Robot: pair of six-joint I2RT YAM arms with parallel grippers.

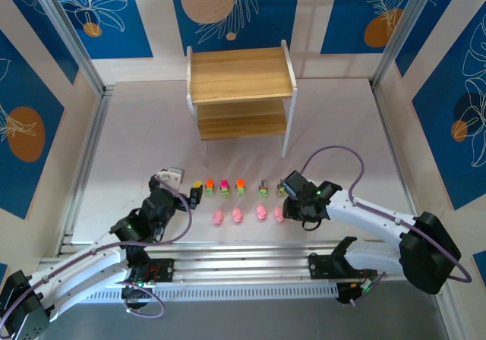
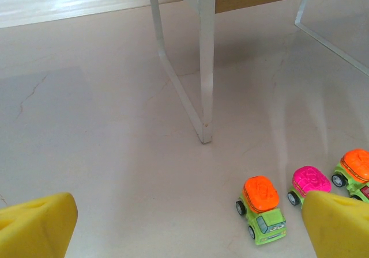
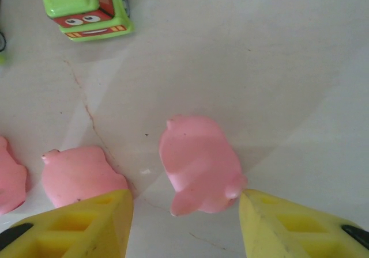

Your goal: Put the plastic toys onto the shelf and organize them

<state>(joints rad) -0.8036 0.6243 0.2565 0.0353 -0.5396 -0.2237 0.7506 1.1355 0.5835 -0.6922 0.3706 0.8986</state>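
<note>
Right gripper [image 3: 184,205] spread, flanking pink blob toy [image 3: 198,163]

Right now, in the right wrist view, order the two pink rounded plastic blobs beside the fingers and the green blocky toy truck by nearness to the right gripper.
1. Centre pink rounded blob, between the fingers of the right gripper.
2. Side pink rounded blob, just outside the picture-left finger.
3. Green blocky toy truck, top left.

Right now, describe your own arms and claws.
The left arm and right arm have white links, black joints and a looping purple cable each. The left claw and right claw have blocky yellow fingers.
</note>
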